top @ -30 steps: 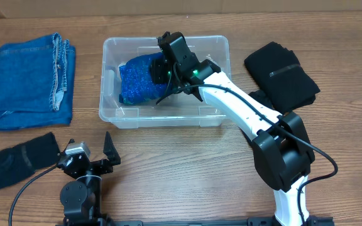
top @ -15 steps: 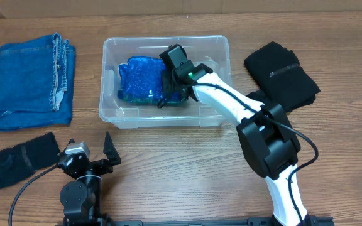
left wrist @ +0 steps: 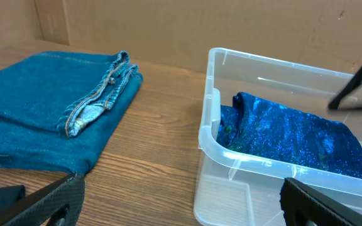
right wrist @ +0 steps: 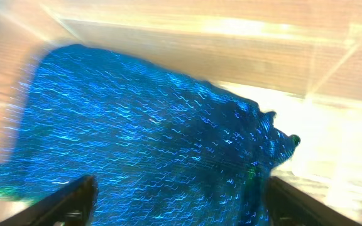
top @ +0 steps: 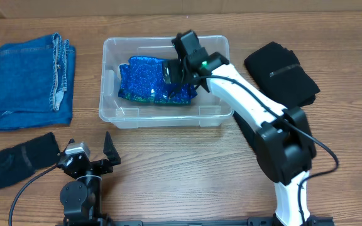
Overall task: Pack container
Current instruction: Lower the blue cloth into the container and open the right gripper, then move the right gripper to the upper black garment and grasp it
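Observation:
The container (top: 163, 119) is a clear tub at the table's middle back. A sparkly blue cloth (top: 144, 81) lies spread inside it. My right gripper (top: 176, 74) hovers over the cloth's right part, open and holding nothing. In the right wrist view the blue cloth (right wrist: 149, 132) fills about half the frame, and the gripper (right wrist: 181, 207) has its fingers wide apart above it. My left gripper (top: 90, 152) rests open near the front edge. Its wrist view looks past the open gripper (left wrist: 181, 204) at the container (left wrist: 207, 135) and the blue cloth (left wrist: 294, 135).
Folded blue jeans (top: 33, 81) lie at the left, also seen as denim (left wrist: 49, 107) in the left wrist view. A black garment (top: 283, 72) lies right of the tub. Another black cloth (top: 21, 158) sits at the front left by the left arm.
My right gripper has opened and let go of the blue cloth, which now lies flatter in the tub. The gripper has drawn back to the right. The left arm has not moved.

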Tool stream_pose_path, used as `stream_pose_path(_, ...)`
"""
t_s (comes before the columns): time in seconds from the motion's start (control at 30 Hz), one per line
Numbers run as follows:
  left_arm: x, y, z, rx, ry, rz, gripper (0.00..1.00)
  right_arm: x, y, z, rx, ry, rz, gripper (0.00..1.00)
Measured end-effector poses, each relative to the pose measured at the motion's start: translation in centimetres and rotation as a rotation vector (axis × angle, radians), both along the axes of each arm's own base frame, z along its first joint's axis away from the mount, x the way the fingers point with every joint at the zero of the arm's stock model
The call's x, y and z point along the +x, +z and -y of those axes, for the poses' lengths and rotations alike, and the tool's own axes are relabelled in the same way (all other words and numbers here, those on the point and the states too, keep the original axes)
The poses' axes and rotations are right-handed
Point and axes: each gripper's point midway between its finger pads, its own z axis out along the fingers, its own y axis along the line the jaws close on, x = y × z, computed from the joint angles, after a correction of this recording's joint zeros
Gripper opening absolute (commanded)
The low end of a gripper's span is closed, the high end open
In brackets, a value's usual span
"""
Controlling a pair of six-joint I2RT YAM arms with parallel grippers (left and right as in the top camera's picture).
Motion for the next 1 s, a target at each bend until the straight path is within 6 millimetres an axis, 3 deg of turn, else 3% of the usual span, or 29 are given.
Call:
stream_pose_path(0.1,0.0,0.0,0.0,0.000,0.000,0.000,1.00,-0.9,6.0,0.1,0.048,0.018,0.034,1.00)
stream_pose_path(0.2,0.0,0.0,0.0,0.000,0.000,0.000,1.00,-1.7,12.6,2.3,0.095,-0.006,0.096,1.00)
stream_pose_path(0.27,0.0,0.0,0.0,0.000,0.000,0.000,1.00,-1.4,17.2,7.3,0.123,-0.092,0.157,1.00)
stream_pose_path(0.3,0.0,0.0,0.0,0.000,0.000,0.000,1.00,-1.2,18.4,9.7,0.126,-0.137,0.172,1.00)
stream_pose_path(0.37,0.0,0.0,0.0,0.002,0.000,0.000,1.00,-0.9,19.6,16.8,0.114,-0.289,0.155,1.00)
stream_pose_path(0.47,0.0,0.0,0.0,0.002,0.000,0.000,1.00,-1.6,17.5,27.4,0.112,-0.590,0.025,1.00)
stream_pose_path(0.57,0.0,0.0,0.0,0.002,0.000,0.000,1.00,-3.3,15.5,34.7,0.135,-0.829,-0.076,1.00)
stream_pose_path(0.67,0.0,0.0,0.0,0.002,0.000,0.000,1.00,-5.1,13.9,39.6,0.163,-0.982,-0.144,1.00)
stream_pose_path(0.77,0.0,0.0,0.0,0.002,0.000,0.000,1.00,-6.5,11.5,42.5,0.183,-1.071,-0.201,1.00)
stream_pose_path(0.83,0.0,0.0,0.0,0.002,0.000,0.000,1.00,-7.3,8.5,43.6,0.211,-1.107,-0.259,1.00)
stream_pose_path(1.0,0.0,0.0,0.0,0.002,0.000,0.000,1.00,-7.7,1.7,43.1,0.312,-1.102,-0.344,1.00)
